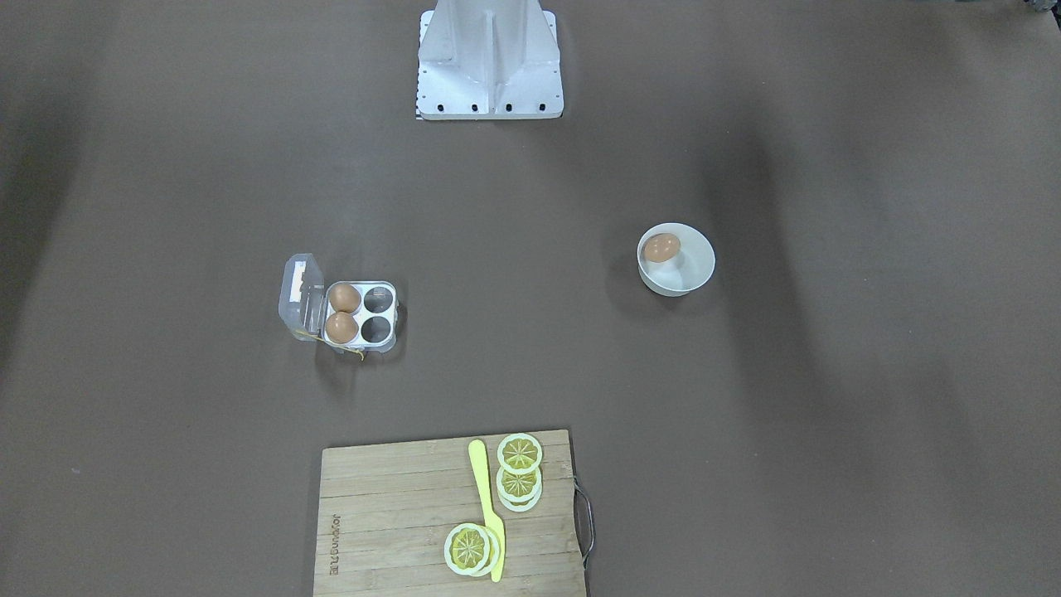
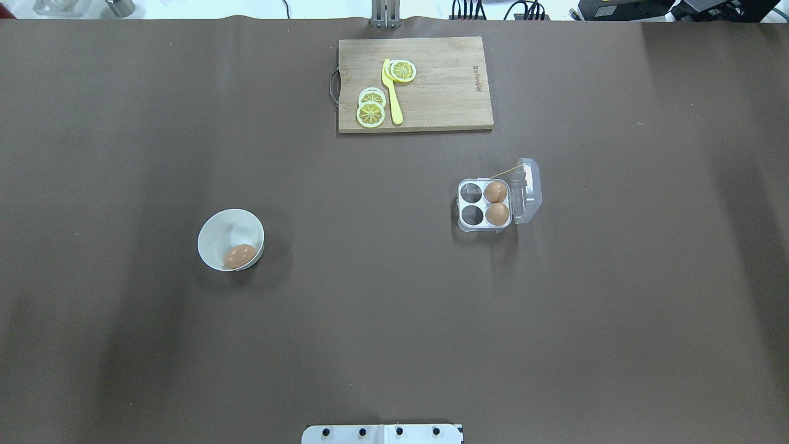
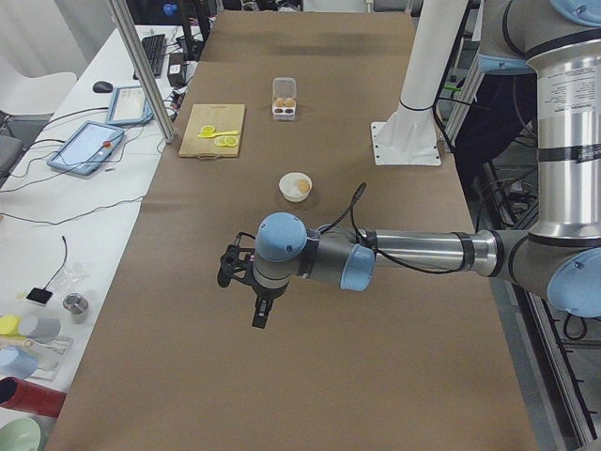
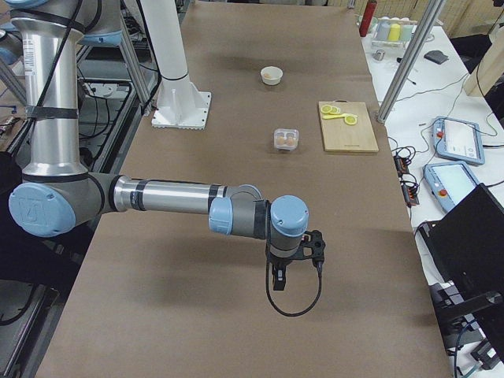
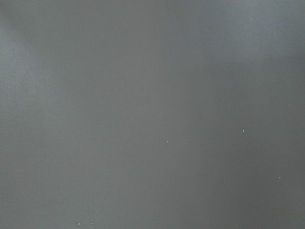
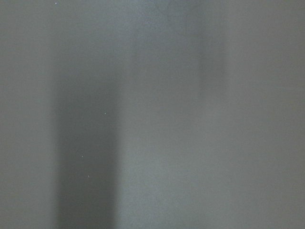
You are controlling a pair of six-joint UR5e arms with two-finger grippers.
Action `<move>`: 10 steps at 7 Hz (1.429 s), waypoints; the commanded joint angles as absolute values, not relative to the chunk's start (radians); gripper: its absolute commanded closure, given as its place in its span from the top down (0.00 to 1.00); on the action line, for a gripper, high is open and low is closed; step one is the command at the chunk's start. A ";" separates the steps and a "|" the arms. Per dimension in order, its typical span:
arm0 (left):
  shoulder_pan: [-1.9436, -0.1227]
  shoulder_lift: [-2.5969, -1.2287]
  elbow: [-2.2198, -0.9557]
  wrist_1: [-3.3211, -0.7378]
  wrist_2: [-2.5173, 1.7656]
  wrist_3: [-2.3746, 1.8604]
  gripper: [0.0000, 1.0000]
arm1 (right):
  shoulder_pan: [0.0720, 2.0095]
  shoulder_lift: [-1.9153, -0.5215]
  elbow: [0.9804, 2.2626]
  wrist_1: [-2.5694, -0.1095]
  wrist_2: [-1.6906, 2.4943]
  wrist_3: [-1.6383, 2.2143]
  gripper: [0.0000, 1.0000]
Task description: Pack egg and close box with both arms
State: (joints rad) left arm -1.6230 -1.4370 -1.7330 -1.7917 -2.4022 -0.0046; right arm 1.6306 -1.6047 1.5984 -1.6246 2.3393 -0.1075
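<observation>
Step one, pre-grasp: need left tool over the egg in the white bowl on the counter, then into a free cell of the open box (can't tell gap on left or right tool).

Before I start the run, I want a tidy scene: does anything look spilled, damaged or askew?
Nothing stands out. The egg carton sits flat, lid open, two eggs seated in cells; the third egg lies whole in the white bowl.
</observation>
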 commanded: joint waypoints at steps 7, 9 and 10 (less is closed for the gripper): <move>-1.499 -1.557 -1.812 -1.736 -2.459 -0.285 0.98 | 1.631 -1.603 1.605 -1.621 2.344 -0.092 1.00; -1.403 -1.646 -1.812 -1.743 -2.461 -0.436 0.98 | 1.631 -1.601 1.605 -1.621 2.342 -0.092 1.00; -1.357 -1.693 -1.812 -1.743 -2.456 -0.486 0.98 | 1.631 -1.601 1.605 -1.623 2.342 -0.092 1.00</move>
State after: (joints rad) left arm -1.4164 -1.6339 -1.8111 -1.7409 -2.4579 -0.4064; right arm 1.6306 -1.6022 1.6051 -1.6218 2.3425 -0.0920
